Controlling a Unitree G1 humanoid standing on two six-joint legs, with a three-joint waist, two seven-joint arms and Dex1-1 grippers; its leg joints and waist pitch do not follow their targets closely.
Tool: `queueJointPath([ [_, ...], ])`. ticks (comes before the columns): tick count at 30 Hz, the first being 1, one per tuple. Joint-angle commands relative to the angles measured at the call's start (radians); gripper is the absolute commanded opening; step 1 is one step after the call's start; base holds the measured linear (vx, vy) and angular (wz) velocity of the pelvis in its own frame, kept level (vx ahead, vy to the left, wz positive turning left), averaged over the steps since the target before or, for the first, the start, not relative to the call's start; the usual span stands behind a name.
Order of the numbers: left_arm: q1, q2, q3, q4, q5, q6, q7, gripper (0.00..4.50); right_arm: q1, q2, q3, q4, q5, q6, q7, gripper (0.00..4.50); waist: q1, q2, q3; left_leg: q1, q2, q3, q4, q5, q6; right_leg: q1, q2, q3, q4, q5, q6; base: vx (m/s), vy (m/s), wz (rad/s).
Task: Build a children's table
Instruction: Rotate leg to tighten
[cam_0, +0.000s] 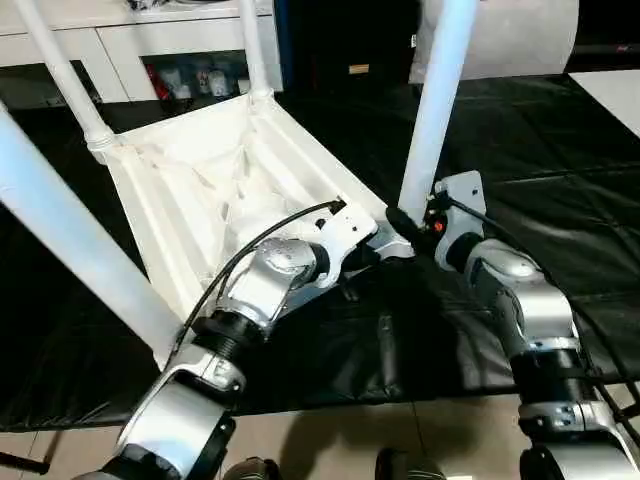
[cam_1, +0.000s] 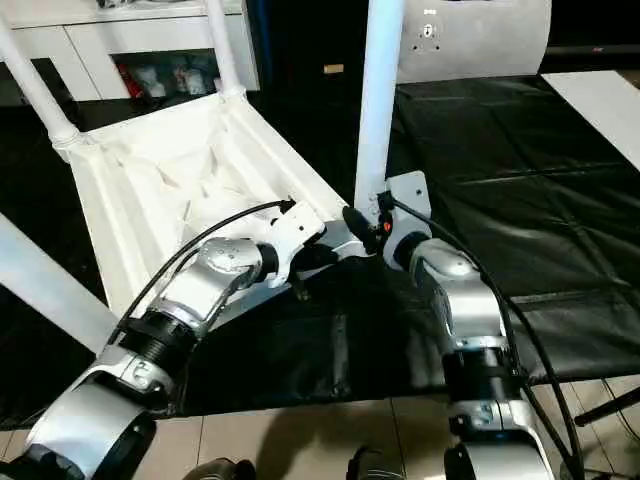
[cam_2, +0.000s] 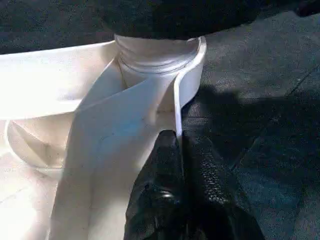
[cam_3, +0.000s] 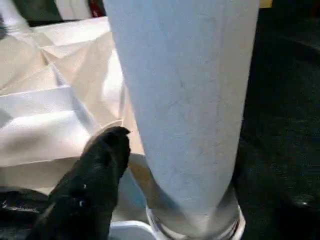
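The children's table (cam_0: 200, 190) lies upside down on the black-covered worktable (cam_0: 540, 150), ribbed underside up, with several white legs rising from its corners. My left gripper (cam_2: 181, 145) is shut on the thin rim of the table top, just beside a corner socket (cam_2: 160, 55). That socket holds an upright leg (cam_0: 435, 100). My right gripper (cam_0: 410, 222) sits at this leg's base. One black finger (cam_3: 107, 160) stands a little off the leg's side, and the other finger is hidden behind the leg.
White cabinets (cam_0: 120, 50) line the back wall and a white sheet (cam_0: 510, 35) hangs at the back right. A white panel (cam_0: 610, 95) lies at the right edge. The worktable's front edge (cam_0: 400, 400) runs just before my forearms, with tiled floor below.
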Motion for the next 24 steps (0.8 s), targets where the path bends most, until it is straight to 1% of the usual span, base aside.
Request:
queueJointPath([
  [1, -0.007, 0.014, -0.005, -0.052, -0.002, -0.029, -0.017, 0.0, 0.046, 0.008, 0.036, -0.028, 0.06, 0.004, 0.105, 3.49, 0.016, -0.017, -0.073, 0.001, 0.034, -0.01, -0.066, -0.181, 0.124, 0.067, -0.044, 0.039, -0.074, -0.291, -0.211, 0.0, 0.0, 0.0],
  [2, -0.004, 0.025, -0.004, -0.058, -0.005, -0.036, -0.033, 0.0, 0.06, -0.008, 0.026, -0.044, 0.075, -0.007, 0.132, 3.59, 0.021, -0.019, -0.072, 0.003, 0.035, -0.009, -0.067, -0.185, 0.127, 0.067, -0.043, 0.041, -0.074, -0.299, -0.208, 0.0, 0.0, 0.0],
  [3, -0.004, 0.025, -0.004, -0.058, -0.005, -0.036, -0.034, 0.0, 0.06, -0.008, 0.026, -0.044, 0.075, -0.008, 0.133, 3.78, 0.025, -0.017, -0.073, 0.004, 0.036, -0.009, -0.068, -0.179, 0.126, 0.066, -0.043, 0.041, -0.073, -0.298, -0.208, 0.0, 0.0, 0.0],
  [4, -0.001, 0.034, -0.003, -0.063, -0.012, -0.044, -0.051, 0.0, 0.072, -0.025, 0.022, -0.059, 0.086, -0.014, 0.159, 3.78, 0.024, -0.02, -0.07, 0.003, 0.037, -0.009, -0.069, -0.18, 0.124, 0.064, -0.042, 0.041, -0.073, -0.299, -0.208, 0.0, 0.0, 0.0],
  [5, 0.001, 0.045, -0.003, -0.065, -0.017, -0.049, -0.067, 0.0, 0.086, -0.045, 0.017, -0.075, 0.095, -0.021, 0.189, 3.88, 0.029, -0.018, -0.072, 0.006, 0.037, -0.008, -0.068, -0.177, 0.122, 0.063, -0.043, 0.042, -0.073, -0.29, -0.21, 0.0, 0.0, 0.0],
  [6, 0.005, 0.062, -0.005, -0.065, -0.02, -0.062, -0.091, 0.0, 0.105, -0.075, 0.006, -0.097, 0.11, -0.026, 0.23, 4.05, 0.034, -0.019, -0.074, 0.006, 0.038, -0.008, -0.066, -0.169, 0.128, 0.065, -0.043, 0.044, -0.071, -0.263, -0.214, 0.0, 0.0, 0.0],
  [7, 0.006, 0.077, -0.009, -0.061, -0.019, -0.071, -0.108, 0.0, 0.116, -0.098, -0.001, -0.11, 0.119, -0.028, 0.259, 4.05, 0.036, -0.018, -0.076, 0.005, 0.039, -0.009, -0.065, -0.16, 0.132, 0.066, -0.043, 0.045, -0.065, -0.242, -0.22, 0.0, 0.0, 0.0],
  [8, 0.007, 0.085, -0.012, -0.06, -0.018, -0.075, -0.117, 0.0, 0.122, -0.112, -0.005, -0.115, 0.125, -0.03, 0.275, 4.23, 0.037, -0.018, -0.075, 0.003, 0.038, -0.009, -0.065, -0.156, 0.141, 0.065, -0.041, 0.044, -0.063, -0.219, -0.228, 0.0, 0.0, 0.0],
  [9, 0.006, 0.109, -0.021, -0.048, -0.016, -0.106, -0.15, 0.0, 0.133, -0.156, -0.003, -0.118, 0.128, -0.051, 0.328, 4.23, 0.037, -0.015, -0.073, 0.001, 0.039, -0.01, -0.067, -0.171, 0.141, 0.065, -0.042, 0.042, -0.066, -0.23, -0.229, 0.0, 0.0, 0.0],
  [10, 0.006, 0.11, -0.021, -0.048, -0.016, -0.108, -0.152, 0.0, 0.133, -0.158, -0.003, -0.118, 0.128, -0.052, 0.33, 4.36, 0.037, -0.017, -0.073, 0.001, 0.038, -0.01, -0.067, -0.18, 0.139, 0.068, -0.042, 0.041, -0.067, -0.24, -0.225, 0.0, 0.0, 0.0],
  [11, 0.007, 0.121, -0.024, -0.045, -0.016, -0.117, -0.169, 0.0, 0.137, -0.179, -0.002, -0.118, 0.128, -0.062, 0.355, 4.45, 0.04, -0.017, -0.073, 0.005, 0.039, -0.009, -0.067, -0.187, 0.136, 0.064, -0.043, 0.043, -0.068, -0.25, -0.223, 0.0, 0.0, 0.0],
  [12, 0.008, 0.139, -0.03, -0.038, -0.017, -0.145, -0.202, 0.0, 0.143, -0.213, -0.005, -0.121, 0.138, -0.067, 0.403, 4.45, 0.039, -0.017, -0.072, 0.002, 0.038, -0.009, -0.067, -0.19, 0.132, 0.066, -0.044, 0.043, -0.069, -0.261, -0.221, 0.0, 0.0, 0.0],
  [13, 0.008, 0.14, -0.03, -0.037, -0.017, -0.146, -0.204, 0.0, 0.143, -0.215, -0.005, -0.121, 0.139, -0.067, 0.407, 4.45, 0.04, -0.018, -0.073, 0.003, 0.038, -0.009, -0.067, -0.192, 0.133, 0.066, -0.044, 0.043, -0.07, -0.264, -0.22, 0.0, 0.0, 0.0],
  [14, 0.008, 0.149, -0.032, -0.032, -0.015, -0.156, -0.217, 0.0, 0.146, -0.232, -0.007, -0.124, 0.148, -0.068, 0.433, 4.45, 0.04, -0.019, -0.074, 0.001, 0.038, -0.009, -0.066, -0.179, 0.133, 0.067, -0.044, 0.044, -0.066, -0.251, -0.223, 0.0, 0.0, 0.0],
  [15, 0.007, 0.163, -0.039, -0.02, -0.012, -0.181, -0.243, 0.0, 0.147, -0.249, -0.008, -0.12, 0.149, -0.071, 0.452, 4.45, 0.042, -0.013, -0.077, 0.003, 0.038, -0.009, -0.063, -0.171, 0.135, 0.067, -0.044, 0.043, -0.065, -0.242, -0.227, 0.0, 0.0, 0.0],
  [16, 0.007, 0.163, -0.039, -0.02, -0.012, -0.181, -0.243, 0.0, 0.147, -0.249, -0.008, -0.12, 0.149, -0.071, 0.452, 4.45, 0.042, -0.016, -0.077, 0.001, 0.037, -0.008, -0.063, -0.168, 0.137, 0.067, -0.043, 0.043, -0.067, -0.239, -0.227, 0.0, 0.0, 0.0],
  [17, 0.008, 0.188, -0.054, -0.005, -0.012, -0.23, -0.291, 0.0, 0.148, -0.276, -0.005, -0.113, 0.147, -0.084, 0.483, 4.45, 0.045, -0.017, -0.078, 0.002, 0.037, -0.008, -0.062, -0.161, 0.141, 0.066, -0.043, 0.042, -0.065, -0.229, -0.229, 0.0, 0.0, 0.0],
  [19, 0.01, 0.202, -0.065, -0.001, -0.016, -0.26, -0.325, 0.0, 0.149, -0.291, 0.0, -0.11, 0.143, -0.098, 0.503, 4.45, 0.048, -0.016, -0.079, 0.003, 0.039, -0.007, -0.062, -0.152, 0.143, 0.065, -0.042, 0.043, -0.061, -0.211, -0.235, 0.0, 0.0, 0.0],
  [20, 0.015, 0.215, -0.074, -0.005, -0.025, -0.286, -0.366, 0.0, 0.152, -0.306, 0.01, -0.109, 0.143, -0.111, 0.531, 4.45, 0.052, -0.015, -0.08, 0.003, 0.04, -0.008, -0.061, -0.148, 0.144, 0.066, -0.043, 0.043, -0.059, -0.199, -0.242, 0.0, 0.0, 0.0],
  [21, 0.017, 0.219, -0.077, -0.008, -0.03, -0.297, -0.385, 0.0, 0.154, -0.313, 0.015, -0.11, 0.143, -0.118, 0.546, 4.45, 0.055, -0.021, -0.082, 0.003, 0.041, -0.006, -0.06, -0.146, 0.146, 0.066, -0.045, 0.044, -0.055, -0.195, -0.247, 0.0, 0.0, 0.0],
  [22, 0.02, 0.225, -0.081, -0.011, -0.038, -0.314, -0.414, 0.0, 0.156, -0.323, 0.022, -0.11, 0.144, -0.13, 0.569, 4.45, 0.056, -0.019, -0.081, 0.003, 0.042, -0.006, -0.06, -0.145, 0.147, 0.065, -0.045, 0.044, -0.056, -0.197, -0.247, 0.0, 0.0, 0.0],
  [23, 0.028, 0.236, -0.091, -0.027, -0.053, -0.334, -0.472, 0.0, 0.162, -0.339, 0.036, -0.115, 0.146, -0.15, 0.616, 4.45, 0.059, -0.022, -0.084, 0.006, 0.043, -0.004, -0.059, -0.141, 0.15, 0.064, -0.044, 0.044, -0.056, -0.198, -0.25, 0.0, 0.0, 0.0],
  [24, 0.032, 0.24, -0.097, -0.035, -0.058, -0.34, -0.496, 0.0, 0.164, -0.344, 0.042, -0.117, 0.146, -0.164, 0.632, 4.45, 0.066, -0.019, -0.084, 0.005, 0.045, -0.004, -0.058, -0.136, 0.154, 0.063, -0.046, 0.045, -0.053, -0.194, -0.252, 0.0, 0.0, 0.0],
])
